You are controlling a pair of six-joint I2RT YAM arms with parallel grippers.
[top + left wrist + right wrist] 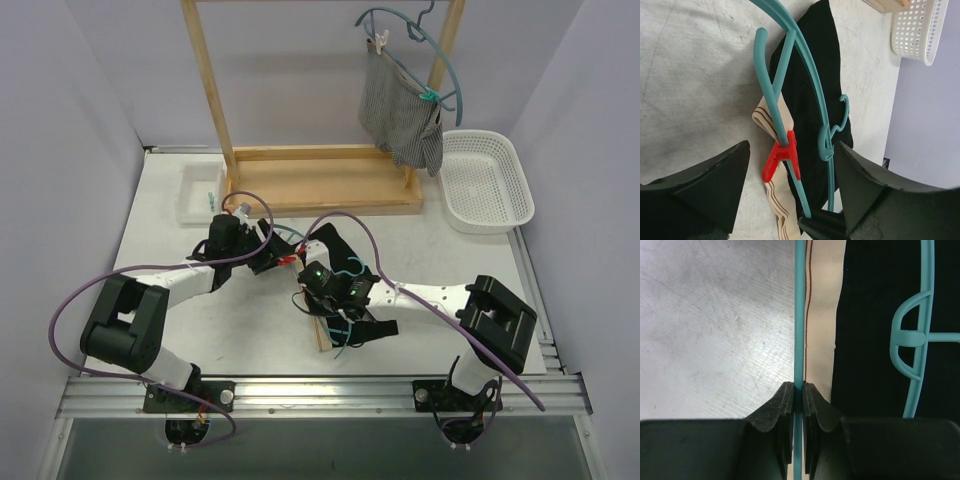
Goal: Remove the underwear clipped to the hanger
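The black underwear (805, 85) lies flat on the counter (240, 320) between the two arms, its tan waistband (762, 117) pinned to a teal hanger (810, 60) by a red clip (780, 157). The left end effector (790, 150) is spread wide and holds nothing; the red clip and the hanger's bar sit in the gap between its fingers, touching neither. The right end effector (799, 390) is pinched tight on the hanger's thin bar, just beside the waistband, with the black cloth off to one side of it. The grey underwear (395, 115) hangs well apart from both, clipped to a second hanger (440, 60) on the wooden rack (215, 90), near the white basket (520, 190).
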